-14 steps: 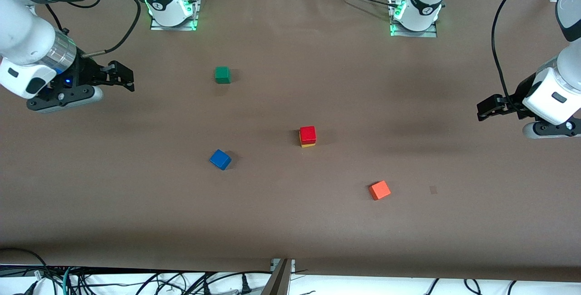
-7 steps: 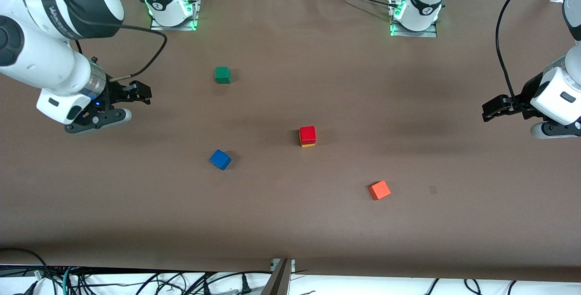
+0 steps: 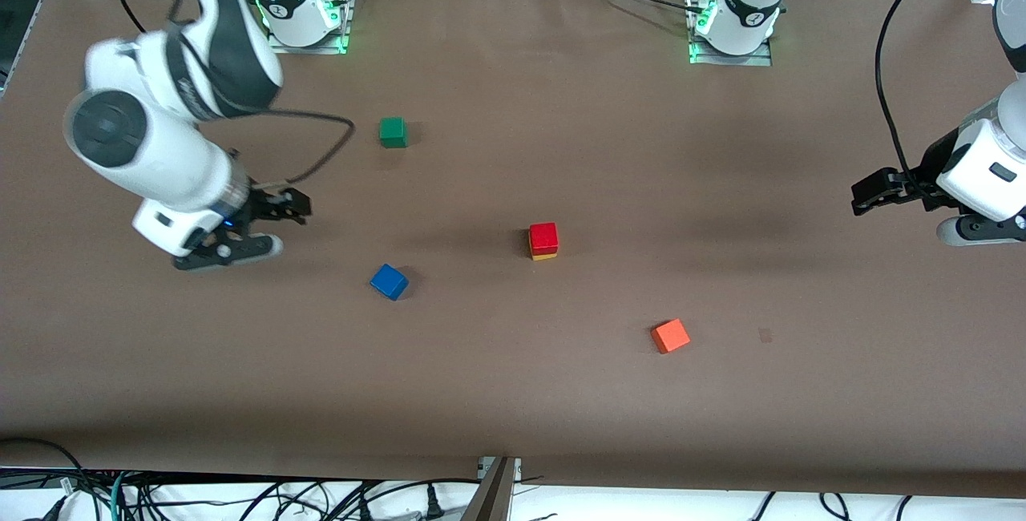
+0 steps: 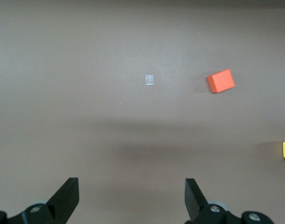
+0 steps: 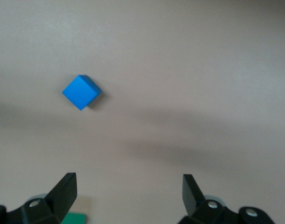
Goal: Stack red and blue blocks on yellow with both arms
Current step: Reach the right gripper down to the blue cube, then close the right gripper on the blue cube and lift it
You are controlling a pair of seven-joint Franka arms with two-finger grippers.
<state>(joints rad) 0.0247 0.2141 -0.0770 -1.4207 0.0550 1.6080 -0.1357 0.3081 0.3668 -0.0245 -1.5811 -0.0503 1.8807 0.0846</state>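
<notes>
The blue block lies on the brown counter, turned at an angle to the counter's edges and well apart from the stack it must join. That stack stands near the middle of the counter: the red block sits on the yellow block, of which only a thin strip shows beneath it in the front view. So one of the two placements looks done and the blue one is not yet made.

The right gripper hangs over the counter toward the right arm's end, near the blue block but not above it; in the right wrist view its fingers are spread wide with nothing between them, and the blue block lies ahead of them, off to one side. The left gripper waits over the left arm's end of the counter, fingers likewise parted and empty.

A green cube sits farther from the front camera than the blue block, and an orange cube nearer to it than the stack; neither belongs to the task.

The likely trouble lies in the blue block's rotation: if the right gripper descends without turning to match its faces, the fingers could catch its corners and spin or push it away. Later, setting it down off-centre could knock the red block off the yellow one.
</notes>
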